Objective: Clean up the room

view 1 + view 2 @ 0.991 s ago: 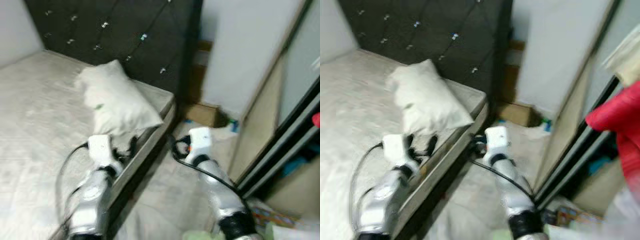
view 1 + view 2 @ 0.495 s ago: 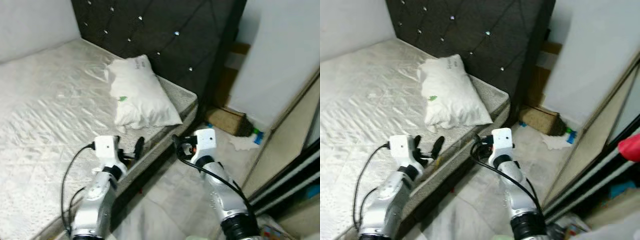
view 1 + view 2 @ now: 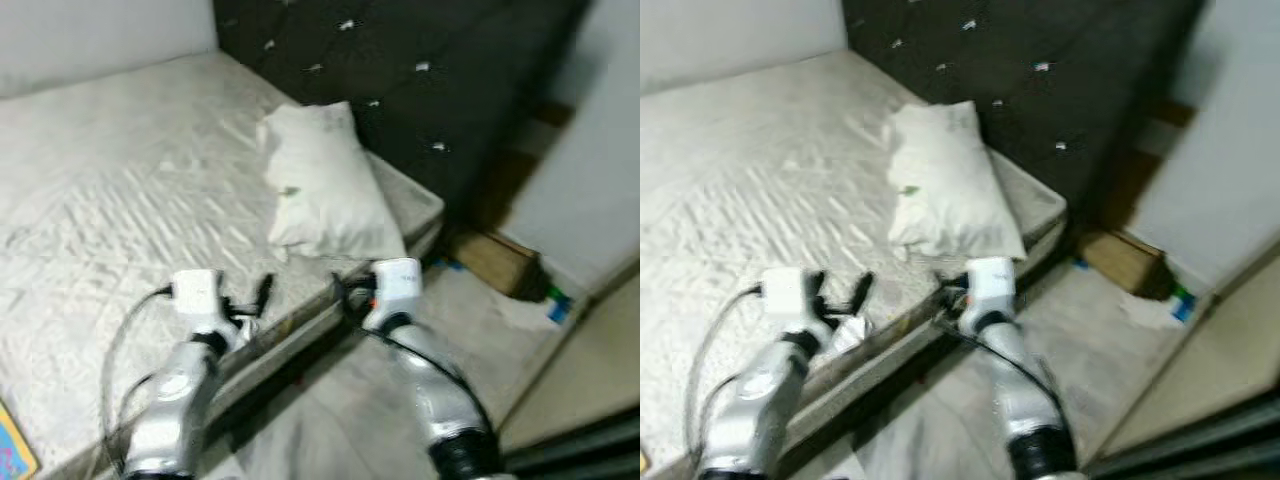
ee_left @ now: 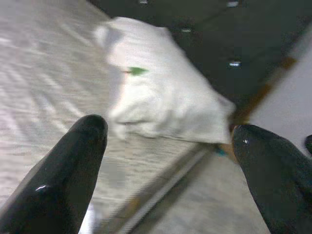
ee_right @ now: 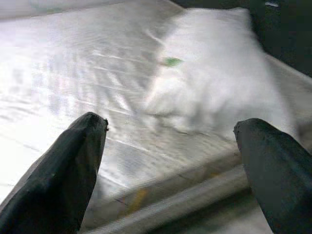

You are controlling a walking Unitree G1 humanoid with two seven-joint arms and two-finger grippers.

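Observation:
A white pillow (image 3: 325, 185) with a small green mark lies on the pale mattress (image 3: 120, 200), near its corner and against the dark tufted headboard (image 3: 420, 60). My left gripper (image 3: 252, 303) is held low over the mattress edge, short of the pillow, open and holding nothing. My right gripper (image 3: 342, 290) hovers at the bed's side edge just below the pillow, also open and holding nothing. The left wrist view shows the pillow (image 4: 161, 92) ahead between the wide-spread fingers (image 4: 73, 161). The right wrist view shows the pillow (image 5: 219, 83) beyond the mattress rim.
Beside the bed, a brown cardboard box (image 3: 495, 262) sits on the floor by the wall, with a crumpled white scrap (image 3: 520, 312) and a small green-blue item (image 3: 553, 300) near it. A small pale scrap (image 3: 845, 335) lies by the left gripper. Grey floor (image 3: 330, 420) runs between bed and wall.
The whole view has swung left: the wardrobe has mostly left the picture and more mattress shows. Both arms stay forward and open, now nearer the bed edge and pillow.

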